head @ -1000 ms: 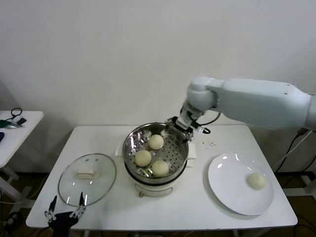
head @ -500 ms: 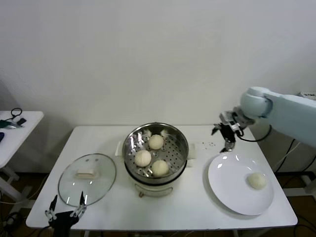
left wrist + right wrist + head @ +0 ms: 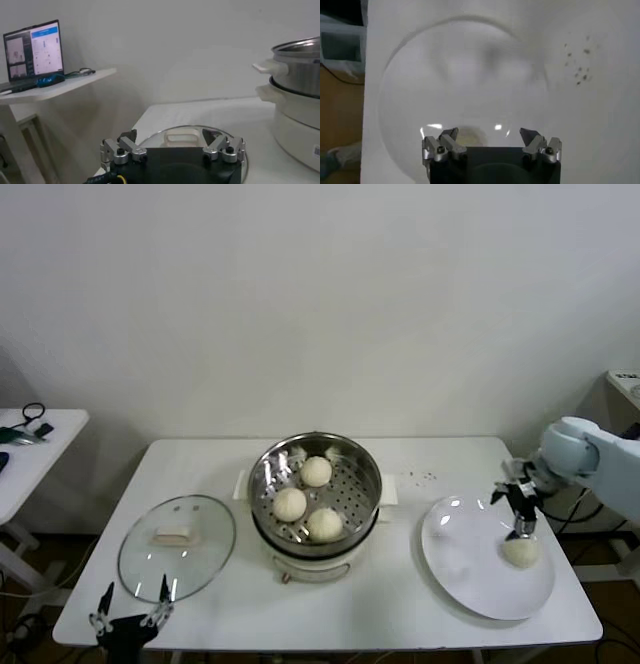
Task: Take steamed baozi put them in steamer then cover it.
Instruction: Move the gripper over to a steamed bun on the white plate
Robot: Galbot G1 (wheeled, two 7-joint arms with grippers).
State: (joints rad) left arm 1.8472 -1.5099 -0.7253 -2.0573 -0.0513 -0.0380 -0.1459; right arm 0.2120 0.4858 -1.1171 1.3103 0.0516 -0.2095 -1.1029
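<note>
Shiny steel marks the steamer [image 3: 315, 489], which stands near the middle of the white worktop [image 3: 400, 604] on its cream base, and three steamed baozi [image 3: 290, 503] already lie on its perforated floor. The fourth bun [image 3: 520, 551] is not yet inside; it rests on the white plate [image 3: 460, 564] near the right edge of the worktop. The right claw [image 3: 519, 509] hangs just above this bun, on its far side, and the right wrist view shows its fingers [image 3: 445, 145] spread wide with nothing between them, the bun partly hidden behind the claw body. I judge that the work is more than half done: one bun must be gripped and carried to the pot, and then the cover must go on. The glass lid [image 3: 176, 546] with its cream handle lies flat near the front left corner of the worktop, well apart from the pot. The left claw [image 3: 130, 616] waits low at the front left edge, just beside the lid, and it is also spread and empty. A few small dark crumbs [image 3: 425, 477] lie on the worktop between the pot and the plate, toward the far edge. Behind is a plain pale wall, and to the left stands a small side table [image 3: 55, 85] with a laptop [image 3: 35, 50] on it.
</note>
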